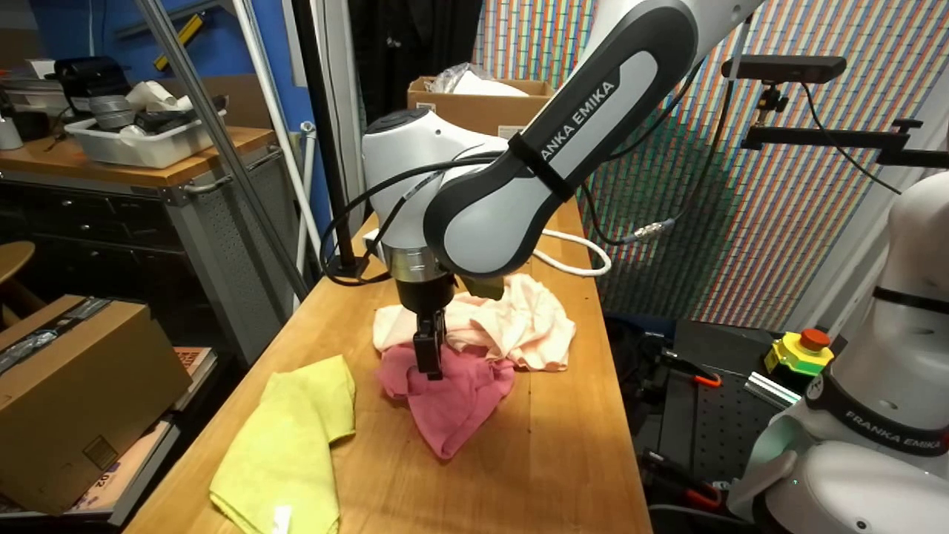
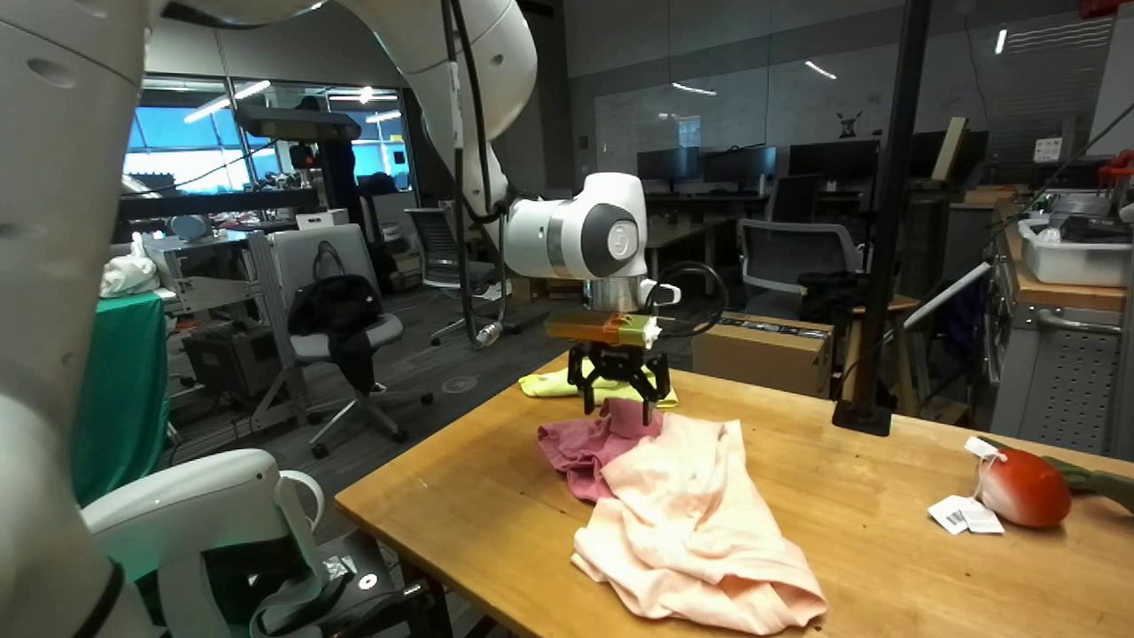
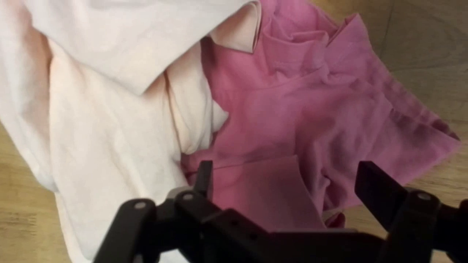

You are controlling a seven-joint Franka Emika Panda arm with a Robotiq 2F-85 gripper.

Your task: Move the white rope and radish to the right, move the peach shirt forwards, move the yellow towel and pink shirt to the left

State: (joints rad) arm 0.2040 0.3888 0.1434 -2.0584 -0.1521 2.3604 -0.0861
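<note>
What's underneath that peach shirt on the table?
The peach shirt overlaps part of the pink shirt, and the wooden table shows along its other edges. How far the pink shirt reaches beneath, or whether anything else is there, is covered.

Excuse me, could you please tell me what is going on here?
A white robot arm has its open black two-fingered gripper over the crumpled rose-pink fabric shirt, gripping nothing. The pale peach fabric shirt partly overlaps it; the yellow-green cloth towel and round red toy radish lie apart.

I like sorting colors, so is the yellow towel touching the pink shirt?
No, bare table separates the yellow towel from the pink shirt in an exterior view.
</note>
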